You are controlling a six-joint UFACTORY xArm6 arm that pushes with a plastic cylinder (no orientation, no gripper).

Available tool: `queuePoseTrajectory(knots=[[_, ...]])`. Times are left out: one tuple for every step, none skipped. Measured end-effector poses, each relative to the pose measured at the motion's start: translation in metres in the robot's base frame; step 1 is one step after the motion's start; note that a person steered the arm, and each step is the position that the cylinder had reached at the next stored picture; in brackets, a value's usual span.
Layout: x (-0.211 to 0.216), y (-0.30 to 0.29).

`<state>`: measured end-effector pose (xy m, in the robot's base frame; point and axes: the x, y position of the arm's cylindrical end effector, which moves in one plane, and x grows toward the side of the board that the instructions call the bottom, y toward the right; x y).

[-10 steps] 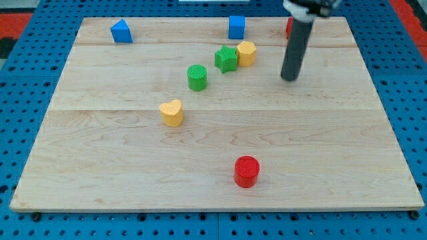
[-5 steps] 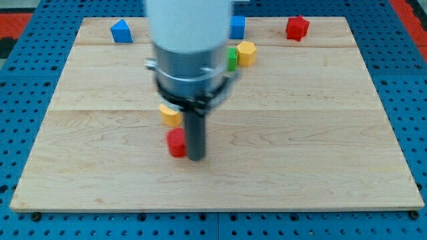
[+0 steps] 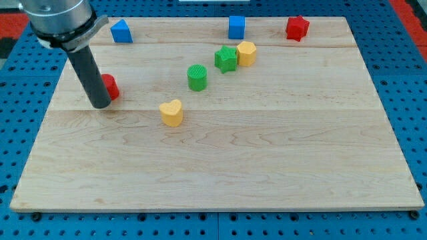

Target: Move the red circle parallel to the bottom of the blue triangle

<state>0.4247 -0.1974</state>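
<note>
The red circle (image 3: 110, 87) sits at the board's left, below the blue triangle (image 3: 120, 31), which lies at the view's top left. My tip (image 3: 100, 104) rests on the board against the red circle's lower left side. The rod covers the circle's left part.
A yellow heart (image 3: 171, 113) lies right of my tip. A green circle (image 3: 197, 77), a green star (image 3: 226, 59) and a yellow hexagon (image 3: 246, 53) run diagonally up to the right. A blue square (image 3: 236, 27) and a red star (image 3: 297, 28) sit along the top edge.
The red circle went from the bottom middle up and left to below the blue triangle. My tip swept from the upper right, behind the circle, to the left side.
</note>
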Motion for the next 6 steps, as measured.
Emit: queuePoseTrajectory(knots=[[-0.012, 0.017], [-0.025, 0.051], [-0.025, 0.057], [-0.027, 0.057], [-0.031, 0.057], [-0.045, 0.048]])
